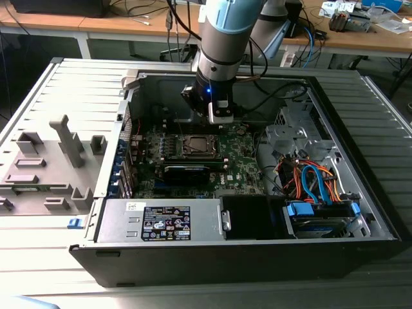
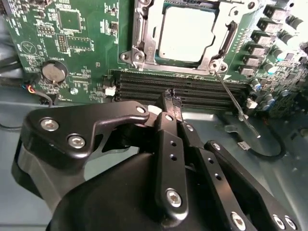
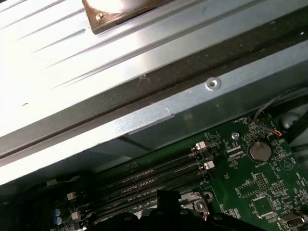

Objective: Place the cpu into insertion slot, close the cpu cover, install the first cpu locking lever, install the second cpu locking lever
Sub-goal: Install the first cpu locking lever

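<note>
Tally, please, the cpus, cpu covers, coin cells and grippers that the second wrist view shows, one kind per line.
cpu: 1
cpu cover: 1
coin cell: 1
gripper: 1
Total: 4

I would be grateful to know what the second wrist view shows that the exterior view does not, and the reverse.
Second wrist view: the silvery cpu seated under the cpu cover window, a thin locking lever standing out past the cover's corner, and a coin cell.
Exterior view: the whole computer case, its power supply, blue and orange cables, and a grey fixture tray on the exterior view's left.
Both: the green motherboard, the insertion slot, and the gripper, shut and empty, near the slot.
</note>
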You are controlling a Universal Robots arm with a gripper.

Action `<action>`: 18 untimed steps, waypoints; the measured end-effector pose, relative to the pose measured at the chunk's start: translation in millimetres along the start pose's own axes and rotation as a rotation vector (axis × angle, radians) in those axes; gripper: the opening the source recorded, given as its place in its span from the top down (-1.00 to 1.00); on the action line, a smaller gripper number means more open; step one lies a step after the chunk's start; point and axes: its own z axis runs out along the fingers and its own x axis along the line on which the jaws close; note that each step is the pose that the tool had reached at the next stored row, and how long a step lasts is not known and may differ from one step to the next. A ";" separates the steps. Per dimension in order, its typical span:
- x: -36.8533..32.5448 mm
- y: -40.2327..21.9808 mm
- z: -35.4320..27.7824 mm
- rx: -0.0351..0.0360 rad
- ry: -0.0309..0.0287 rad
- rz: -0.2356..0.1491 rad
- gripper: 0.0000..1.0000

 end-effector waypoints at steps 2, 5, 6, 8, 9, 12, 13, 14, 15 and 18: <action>0.0 0.0 0.1 0.0034 0.0047 -0.022 0.79; 0.0 0.0 0.1 0.0302 0.0030 -0.050 0.79; 0.0 0.0 0.0 0.0495 -0.0026 -0.055 0.79; 0.0 0.0 0.0 0.0741 -0.0103 -0.058 0.79; 0.0 0.1 0.1 0.1130 -0.0229 -0.060 0.79; 0.0 0.1 0.1 0.1673 -0.0407 -0.064 0.79; 0.0 0.1 0.1 0.1781 -0.0440 -0.065 0.79; 0.0 0.1 0.1 0.1884 -0.0472 -0.067 0.79; 0.0 0.1 0.0 0.1970 -0.0499 -0.068 0.79; 0.0 0.0 0.1 0.2133 -0.0539 -0.077 0.79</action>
